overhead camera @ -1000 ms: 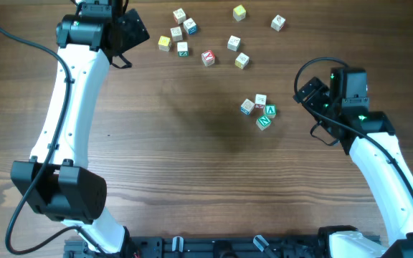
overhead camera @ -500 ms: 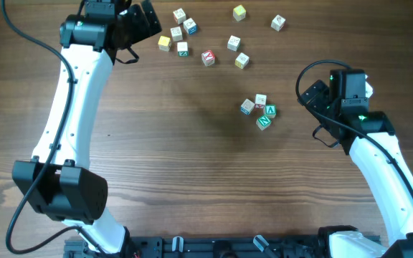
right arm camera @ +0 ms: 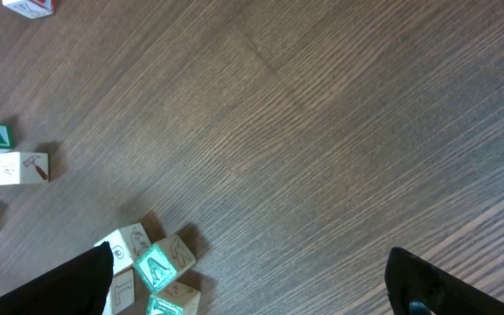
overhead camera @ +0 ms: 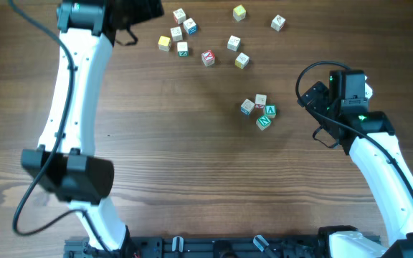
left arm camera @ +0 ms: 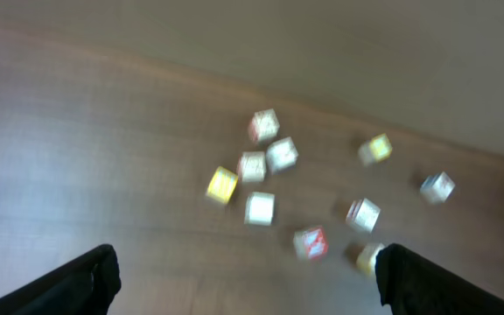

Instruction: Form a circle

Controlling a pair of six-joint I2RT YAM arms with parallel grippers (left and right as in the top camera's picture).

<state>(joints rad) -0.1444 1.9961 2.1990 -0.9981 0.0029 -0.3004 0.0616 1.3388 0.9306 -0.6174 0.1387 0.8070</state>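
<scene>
The circle (overhead camera: 259, 112) is a tight cluster of several small pale letter cubes at the table's middle right, two of them with green faces. The right wrist view shows the circle (right arm camera: 151, 267) at the lower left, beside the left fingertip. My right gripper (overhead camera: 309, 94) hovers just right of it, open and holding nothing (right arm camera: 250, 262). My left gripper (overhead camera: 140, 8) is at the far edge, partly cut off by the frame. It stands open (left arm camera: 248, 262) over scattered cubes, in a blurred view.
Loose letter cubes lie scattered along the far side: a yellow one (overhead camera: 164, 43), a red-marked one (overhead camera: 207, 57), another yellow one (overhead camera: 239, 11) and a pale one (overhead camera: 278, 23) among others. The table is bare wood (overhead camera: 192, 165).
My left arm has swung farther toward the table's far edge and to the right, toward the scattered cubes. The right arm and the cluster have not moved.
</scene>
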